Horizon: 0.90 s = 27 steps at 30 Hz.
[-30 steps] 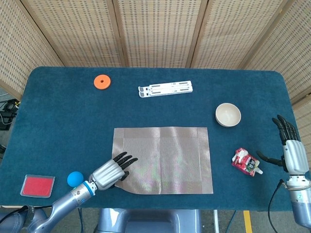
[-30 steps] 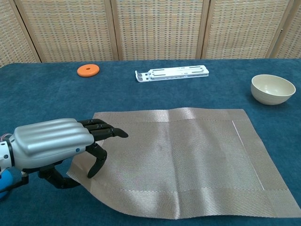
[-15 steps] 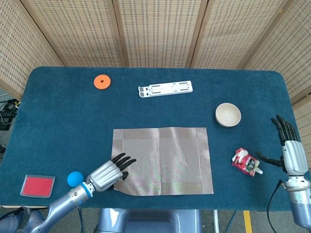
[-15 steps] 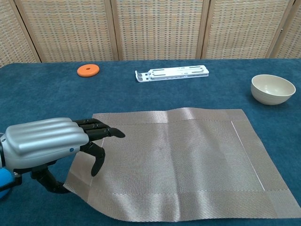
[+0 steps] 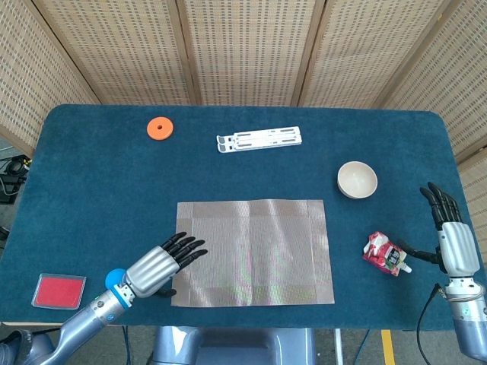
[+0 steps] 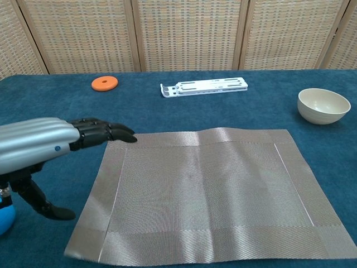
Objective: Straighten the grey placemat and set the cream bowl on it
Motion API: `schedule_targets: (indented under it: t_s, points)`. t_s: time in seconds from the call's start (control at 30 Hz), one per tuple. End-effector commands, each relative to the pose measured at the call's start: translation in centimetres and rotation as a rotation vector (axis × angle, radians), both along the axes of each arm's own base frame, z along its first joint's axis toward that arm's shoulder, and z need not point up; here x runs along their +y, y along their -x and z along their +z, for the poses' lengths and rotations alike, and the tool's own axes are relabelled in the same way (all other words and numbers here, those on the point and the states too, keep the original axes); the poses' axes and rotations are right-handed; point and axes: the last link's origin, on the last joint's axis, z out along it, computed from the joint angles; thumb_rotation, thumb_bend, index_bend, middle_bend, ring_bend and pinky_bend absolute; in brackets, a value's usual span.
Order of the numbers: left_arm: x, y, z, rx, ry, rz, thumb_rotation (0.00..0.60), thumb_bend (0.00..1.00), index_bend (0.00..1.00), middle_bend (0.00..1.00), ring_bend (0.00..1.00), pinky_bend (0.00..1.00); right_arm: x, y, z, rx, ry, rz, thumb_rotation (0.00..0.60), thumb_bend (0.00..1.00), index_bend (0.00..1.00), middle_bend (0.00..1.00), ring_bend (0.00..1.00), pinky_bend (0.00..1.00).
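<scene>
The grey placemat (image 5: 252, 252) lies flat and squared at the front middle of the table, also seen in the chest view as the placemat (image 6: 206, 195). My left hand (image 5: 156, 267) hovers at its left edge with fingers stretched out and nothing in it; in the chest view the left hand (image 6: 39, 149) is raised, thumb hanging beside the mat. The cream bowl (image 5: 357, 179) stands upright on the blue cloth to the mat's back right, and shows as the bowl (image 6: 323, 105) in the chest view. My right hand (image 5: 449, 237) is at the table's right edge, fingers apart and holding nothing.
A red snack packet (image 5: 386, 255) lies between the mat and my right hand. A white folding stand (image 5: 259, 140) and an orange disc (image 5: 160, 128) sit at the back. A blue ball (image 5: 114, 277) and a red box (image 5: 58, 291) are by my left wrist.
The mat's near left corner was drawn out to the left and now lies flat. My left hand has let go, risen and pulled back left. The right hand has barely shifted.
</scene>
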Motion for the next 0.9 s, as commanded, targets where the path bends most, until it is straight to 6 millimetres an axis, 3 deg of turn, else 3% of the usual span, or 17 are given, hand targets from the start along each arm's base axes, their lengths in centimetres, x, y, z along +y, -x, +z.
schedule_targets:
  t_s: [0.03, 0.4, 0.53, 0.77, 0.9]
  points:
    - [0.1, 0.8, 2.0, -0.049, -0.084, 0.067, 0.6, 0.0, 0.05, 0.0, 0.0, 0.0, 0.0, 0.0, -0.1, 0.005, -0.008, 0.0, 0.6, 0.3, 0.1, 0.0, 0.0, 0.0]
    - [-0.3, 3.7, 4.9, -0.075, -0.302, 0.186, 0.6, 0.0, 0.05, 0.0, 0.0, 0.0, -0.7, -0.4, -1.1, 0.047, -0.036, -0.001, 0.6, 0.28, 0.1, 0.0, 0.0, 0.0]
    - [-0.2, 5.3, 5.9, -0.091, -0.357, 0.249, 0.6, 0.0, 0.05, 0.0, 0.0, 0.0, -2.3, -1.0, -1.4, 0.052, -0.045, -0.004, 0.6, 0.28, 0.12, 0.0, 0.0, 0.0]
    - [0.4, 6.5, 6.9, -0.086, -0.386, 0.284, 0.6, 0.0, 0.06, 0.0, 0.0, 0.0, -5.4, -2.1, -2.6, 0.063, -0.054, -0.011, 0.6, 0.27, 0.27, 0.0, 0.0, 0.0]
    - [0.7, 6.7, 7.5, -0.105, -0.404, 0.298, 0.6, 0.0, 0.06, 0.0, 0.0, 0.0, -8.4, -2.9, -5.5, 0.087, -0.085, -0.035, 0.6, 0.28, 0.35, 0.0, 0.0, 0.0]
